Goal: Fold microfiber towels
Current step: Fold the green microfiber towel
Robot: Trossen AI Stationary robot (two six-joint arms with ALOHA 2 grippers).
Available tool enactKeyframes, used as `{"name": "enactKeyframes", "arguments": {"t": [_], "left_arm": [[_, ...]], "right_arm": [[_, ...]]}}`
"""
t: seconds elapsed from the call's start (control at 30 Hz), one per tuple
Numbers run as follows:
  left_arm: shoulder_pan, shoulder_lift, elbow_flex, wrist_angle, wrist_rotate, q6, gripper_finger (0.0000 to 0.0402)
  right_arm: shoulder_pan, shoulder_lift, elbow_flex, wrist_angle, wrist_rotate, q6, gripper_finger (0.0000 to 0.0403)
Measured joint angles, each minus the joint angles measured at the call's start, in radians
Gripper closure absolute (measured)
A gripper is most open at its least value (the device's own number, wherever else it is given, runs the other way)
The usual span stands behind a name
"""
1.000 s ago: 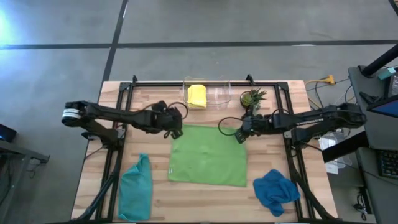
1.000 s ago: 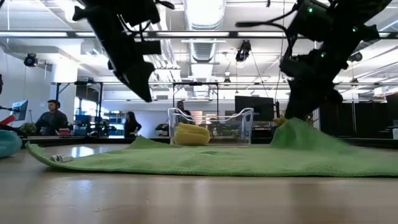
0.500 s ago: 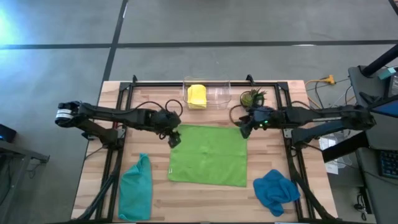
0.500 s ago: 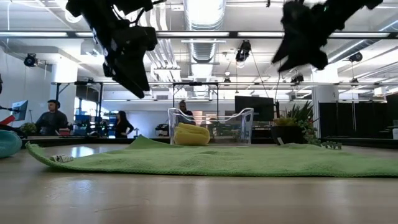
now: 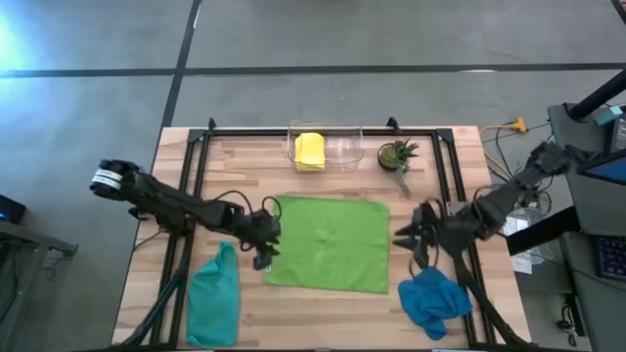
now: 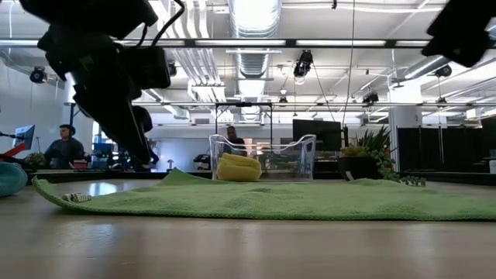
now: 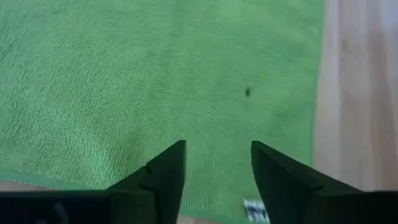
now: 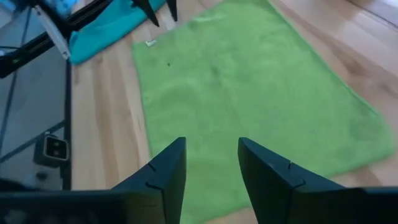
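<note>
A lime green towel [image 5: 328, 242] lies spread flat on the middle of the table. My left gripper [image 5: 262, 250] hovers open low over its left edge near the front corner, fingers [image 7: 163, 169] apart above the cloth [image 7: 155, 74]. Off the towel's right edge, higher up, my right gripper [image 5: 401, 235] is open and looks back over the cloth [image 8: 249, 93]. A teal towel [image 5: 213, 293] lies bunched at the near left and a blue one [image 5: 432, 298] at the near right. A folded yellow towel [image 5: 309, 150] sits in a clear box.
The clear box [image 5: 337, 147] and a small potted plant [image 5: 396, 154] stand at the far edge. Black frame rails [image 5: 186, 196] run along both sides of the table. People [image 6: 66, 143] show in the room behind. Bare wood lies in front of the green towel.
My left gripper has gone from the green towel's far left corner toward the near edge and down, tipping its fingers downward. My right gripper has left the far right corner, rising toward the table's right and near side. That corner, raised before, now lies flat.
</note>
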Motion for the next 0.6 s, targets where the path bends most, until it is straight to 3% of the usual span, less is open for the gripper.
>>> {"name": "enactKeyframes", "arguments": {"t": [0.1,0.23,0.43,0.6], "left_arm": [[-0.009,0.035,-0.015,0.043,-0.015,-0.035,0.0267],[-0.017,0.111,-0.014,0.075,0.059,-0.082,0.0287],[-0.039,0.206,0.003,0.107,0.195,-0.137,0.0292],[-0.05,0.199,0.023,0.094,0.212,-0.138,0.0292]], "right_arm": [[0.108,0.045,-0.015,0.002,0.132,0.129,0.0269],[0.169,0.109,-0.018,0.003,0.162,0.217,0.028],[0.184,0.223,-0.022,0.01,0.056,0.328,0.0287],[0.184,0.335,-0.022,0.016,-0.003,0.347,0.0282]]}}
